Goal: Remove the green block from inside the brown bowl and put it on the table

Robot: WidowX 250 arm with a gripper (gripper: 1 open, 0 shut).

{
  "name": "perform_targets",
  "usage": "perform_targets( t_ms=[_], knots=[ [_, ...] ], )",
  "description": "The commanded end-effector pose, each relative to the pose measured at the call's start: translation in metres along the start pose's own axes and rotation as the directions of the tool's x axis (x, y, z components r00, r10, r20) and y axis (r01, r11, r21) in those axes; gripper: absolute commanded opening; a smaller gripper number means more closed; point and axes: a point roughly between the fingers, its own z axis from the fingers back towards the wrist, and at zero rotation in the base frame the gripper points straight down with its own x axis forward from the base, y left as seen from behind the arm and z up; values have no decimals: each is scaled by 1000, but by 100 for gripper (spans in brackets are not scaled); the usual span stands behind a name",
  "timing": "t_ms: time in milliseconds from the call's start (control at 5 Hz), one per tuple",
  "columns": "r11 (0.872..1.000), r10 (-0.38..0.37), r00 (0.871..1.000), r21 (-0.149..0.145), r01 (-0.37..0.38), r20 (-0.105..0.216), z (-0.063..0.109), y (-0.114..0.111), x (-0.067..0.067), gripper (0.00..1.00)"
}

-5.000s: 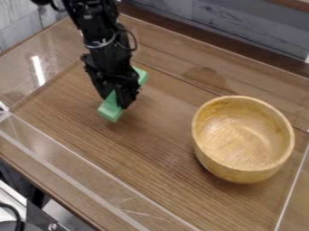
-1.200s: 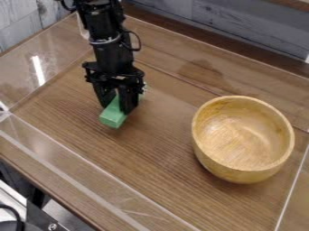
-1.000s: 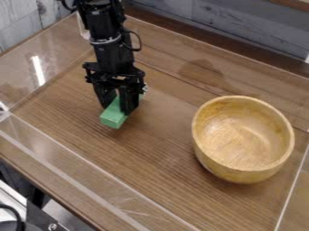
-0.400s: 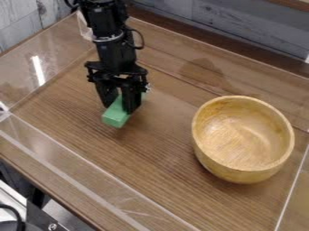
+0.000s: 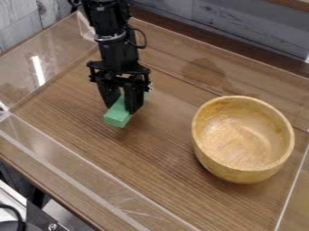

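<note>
**Setting the green block down cleanly**

Nearest the camera: bare wood-grain surface (image 5: 133, 176) behind a low clear wall (image 5: 72, 153); nothing lying there to snag a release.

To the right, a little farther in: the brown bowl (image 5: 244, 138), upright and empty, well apart from the arm. Already emptied of its load, so no reason to go back toward it.

Farther in, left of centre: the green block (image 5: 117, 115), low between the dark fingers of the tool (image 5: 119, 106), tool clamped together on its upper part. Lower edge of the block at or just above the wood; contact not certain from this angle, block seemingly tilted a little.

Advice for the step in hand, judged from this: confirm the block bears on the surface before letting go, lowering a touch if any gap remains. Part the fingers slowly and evenly to avoid flicking the block sideways. Lift straight up once free, not sideways, lest a finger drag or tip it. Keep clear of the left wall.
</note>
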Motion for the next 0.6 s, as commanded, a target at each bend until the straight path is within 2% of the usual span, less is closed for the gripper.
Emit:
perform_targets(
  t_ms=[0, 400],
  knots=[
    [1000, -16, 998, 14, 15, 56, 17, -4, 10, 0],
    [1000, -21, 999, 9, 20, 49, 18, -9, 11, 0]
  ],
)
